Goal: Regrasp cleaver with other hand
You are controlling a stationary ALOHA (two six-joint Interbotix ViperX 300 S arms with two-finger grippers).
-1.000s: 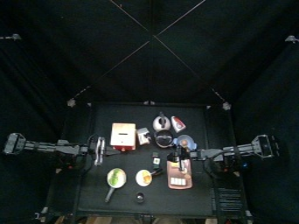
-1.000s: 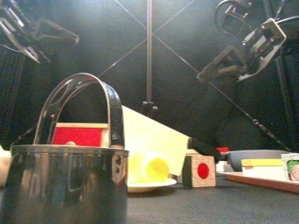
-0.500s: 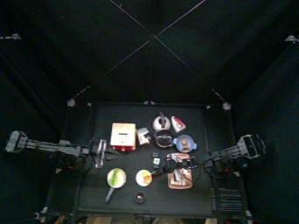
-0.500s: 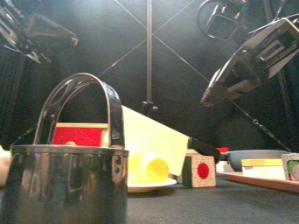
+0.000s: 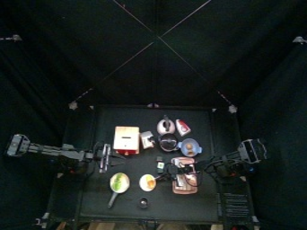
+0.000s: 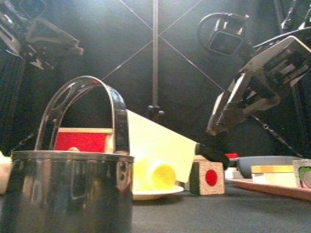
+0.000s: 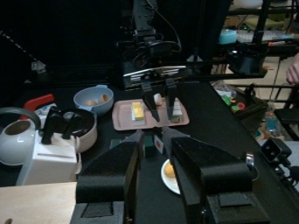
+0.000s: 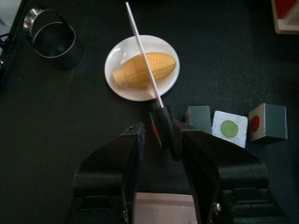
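The cleaver [image 8: 165, 122] stands with its blade on edge, so from above only the thin back of the blade shows. Its broad pale face [image 6: 158, 138] slants across the front view. The black handle lies below the jaws of my right gripper [image 8: 163, 131], which are spread wide. That gripper [image 6: 217, 130] hangs low at the handle end, over the table's front right [image 5: 182, 165]. My left gripper [image 7: 158, 147] is open and holds nothing. It hovers at the table's left side [image 5: 106, 158], well away from the cleaver.
A white plate with an ear of corn [image 8: 142, 68] lies under the blade. Small blocks [image 8: 239, 127] sit beside the handle and a metal pot with a bail handle [image 6: 73, 182] stands at the front edge. A wooden tray [image 7: 122, 112], blue bowl [image 7: 93, 98], kettle [image 7: 24, 127] and red box [image 5: 125, 137] crowd the table.
Both grippers have gone from shut to open. The right arm has come down toward the cleaver's handle. The cleaver has not moved.
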